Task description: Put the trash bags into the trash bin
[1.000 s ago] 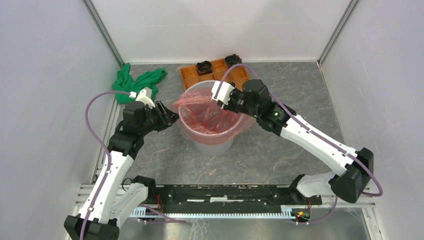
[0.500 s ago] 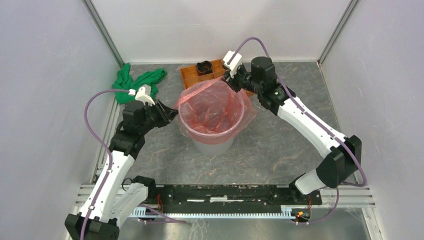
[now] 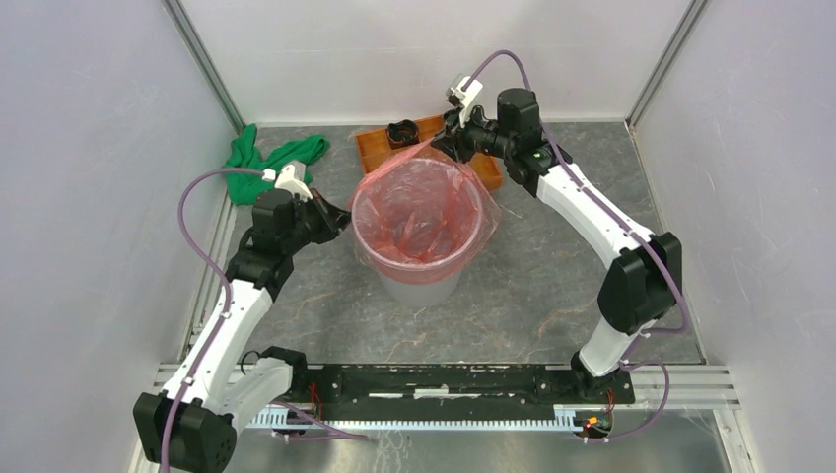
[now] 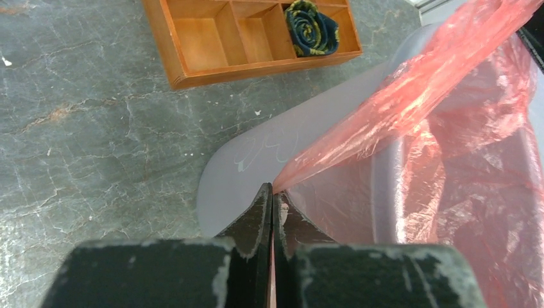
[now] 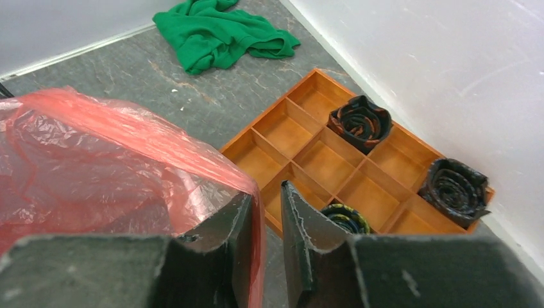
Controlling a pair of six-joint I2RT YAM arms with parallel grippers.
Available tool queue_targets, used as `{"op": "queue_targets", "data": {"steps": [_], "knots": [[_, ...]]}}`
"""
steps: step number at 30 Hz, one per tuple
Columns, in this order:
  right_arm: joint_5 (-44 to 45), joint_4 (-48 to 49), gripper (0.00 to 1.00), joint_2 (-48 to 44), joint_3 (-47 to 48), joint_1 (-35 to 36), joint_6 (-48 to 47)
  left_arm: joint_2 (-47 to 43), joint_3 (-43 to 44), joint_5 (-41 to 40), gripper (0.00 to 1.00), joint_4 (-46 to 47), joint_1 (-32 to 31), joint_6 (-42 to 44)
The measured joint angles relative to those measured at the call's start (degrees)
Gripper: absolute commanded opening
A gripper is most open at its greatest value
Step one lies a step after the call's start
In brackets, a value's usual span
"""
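Note:
The red-orange trash bag [image 3: 419, 207] lines the light grey trash bin [image 3: 419, 286] in the middle of the table, its edge folded over most of the rim. My left gripper [image 3: 345, 219] sits at the bin's left side, shut on a stretched corner of the bag [image 4: 410, 96] just outside the bin wall [image 4: 256, 154]. My right gripper [image 3: 437, 146] is at the far rim, above the tray. Its jaws stand slightly apart, and the bag [image 5: 96, 160] drapes over the left finger [image 5: 240, 224] into the gap.
An orange compartment tray [image 3: 380, 148] lies behind the bin, with rolled dark items [image 5: 359, 122] in some cells. A green cloth [image 3: 271, 158] is crumpled at the back left. White walls close in on three sides.
The right gripper moved from over the bin's mouth back to the far rim, drawing the bag's edge with it. The left gripper closed on the bag's left edge.

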Motion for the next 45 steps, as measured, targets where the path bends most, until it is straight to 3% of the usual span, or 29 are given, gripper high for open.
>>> {"op": "queue_targets", "data": {"steps": [5,11,20,23,26,29,32,37,45], "knots": [[-5.5,1.9,0.27,5.5,3.0,-2.2,3.9,3.5,0.0,-0.7,0.02,0.4,0.0,0.0],[-12.7,2.8,0.34,11.1,4.1,-5.0,9.5,7.3,0.0,-0.9,0.02,0.7,0.0,-0.1],[-13.2,1.6,0.44,11.2,-0.1,-5.8,11.4,8.0,-2.2,-0.5,0.02,3.1,0.0,-1.3],[-7.7,-4.3,0.61,10.6,-0.4,-5.7,11.2,8.0,-4.1,-0.6,0.02,2.8,0.0,-1.6],[0.2,-11.9,0.86,8.0,-0.2,-5.9,10.7,8.0,-5.3,-0.5,0.02,2.6,0.0,-1.8],[6.8,-14.1,0.95,0.8,-3.4,-6.0,10.5,7.9,-6.1,-0.4,0.02,2.6,0.0,-2.0],[11.6,-14.9,0.95,-10.1,-7.8,-6.0,10.4,7.7,-6.3,-0.2,0.02,2.6,0.0,-2.0],[15.0,-13.3,0.96,-20.4,-10.6,-6.6,11.4,7.3,-6.3,0.7,0.02,2.6,0.0,-2.0],[3.2,1.6,0.78,-29.2,-34.3,-15.6,22.3,6.1,-6.2,1.2,0.02,2.6,0.0,-2.3]]}}
